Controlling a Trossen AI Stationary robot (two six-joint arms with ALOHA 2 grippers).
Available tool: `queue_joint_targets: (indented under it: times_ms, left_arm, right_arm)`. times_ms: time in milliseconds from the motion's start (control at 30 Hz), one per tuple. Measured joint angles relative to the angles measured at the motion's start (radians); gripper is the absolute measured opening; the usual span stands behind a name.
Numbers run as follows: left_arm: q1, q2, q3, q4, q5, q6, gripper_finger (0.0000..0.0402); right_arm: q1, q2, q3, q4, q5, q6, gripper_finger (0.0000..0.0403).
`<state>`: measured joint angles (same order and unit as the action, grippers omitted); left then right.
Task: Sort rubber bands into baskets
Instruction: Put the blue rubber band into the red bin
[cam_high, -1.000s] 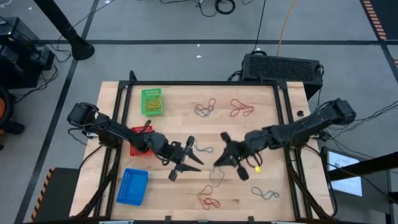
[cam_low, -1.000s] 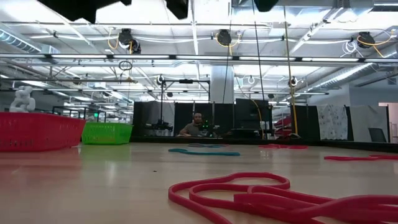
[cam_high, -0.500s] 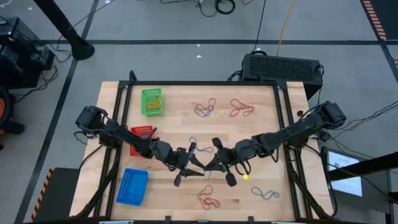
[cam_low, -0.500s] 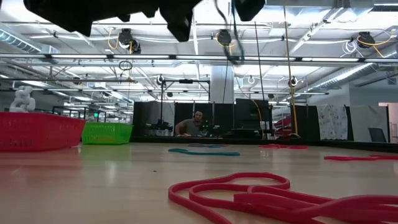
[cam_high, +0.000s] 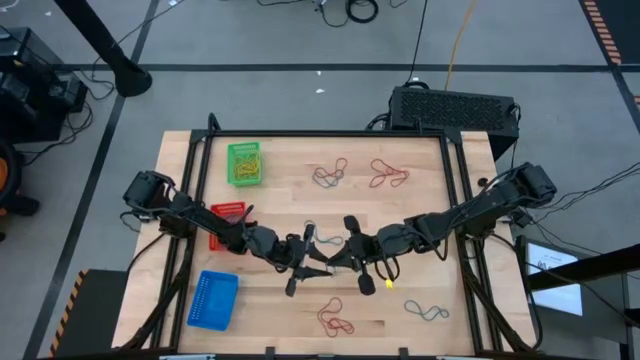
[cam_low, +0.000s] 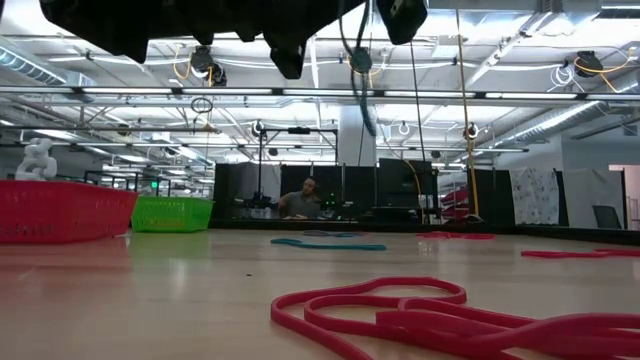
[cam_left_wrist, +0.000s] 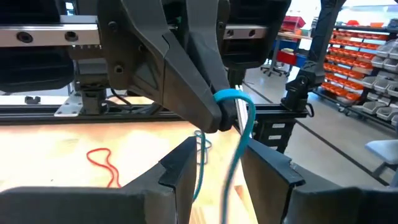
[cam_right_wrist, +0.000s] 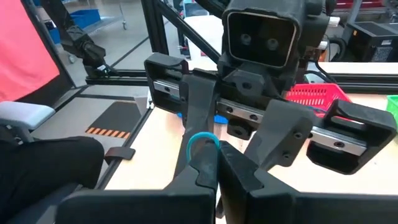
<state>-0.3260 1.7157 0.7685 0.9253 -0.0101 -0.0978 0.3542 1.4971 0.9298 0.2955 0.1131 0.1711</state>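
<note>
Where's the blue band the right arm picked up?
The blue rubber band is pinched in the right gripper, held up over the table's middle in the high view. It hangs between the left gripper's parted fingers, as the left wrist view shows.

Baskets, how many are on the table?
3: the green basket near the table's far edge, the red basket partly under the left arm, the blue basket at the near left corner. None looks hidden.

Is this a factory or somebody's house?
Probably a robot lab or workshop, not a house. Shelves of orange parts bins stand in the room, cables lie across the grey floor, and a wooden table has robot arms working over it.
</note>
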Motion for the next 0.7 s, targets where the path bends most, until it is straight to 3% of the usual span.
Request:
queue_joint_targets:
  times_ms: [200, 433, 700]
  left_arm:
    - [0.009, 0.0, 0.0, 0.0, -0.028, 0.0, 0.0119]
    - [0.017, 0.0, 0.0, -0.001, -0.027, 0.0, 0.0012]
    - [0.009, -0.001, 0.001, -0.053, -0.024, 0.001, 0.0004]
  right_arm:
    - [-0.001, 0.0, 0.0, -0.002, -0.003, 0.0, 0.0]
    - [-0.001, 0.0, 0.0, -0.02, -0.009, 0.0, 0.0]
    - [-0.027, -0.024, 0.0, -0.093, 0.002, 0.0, 0.0045]
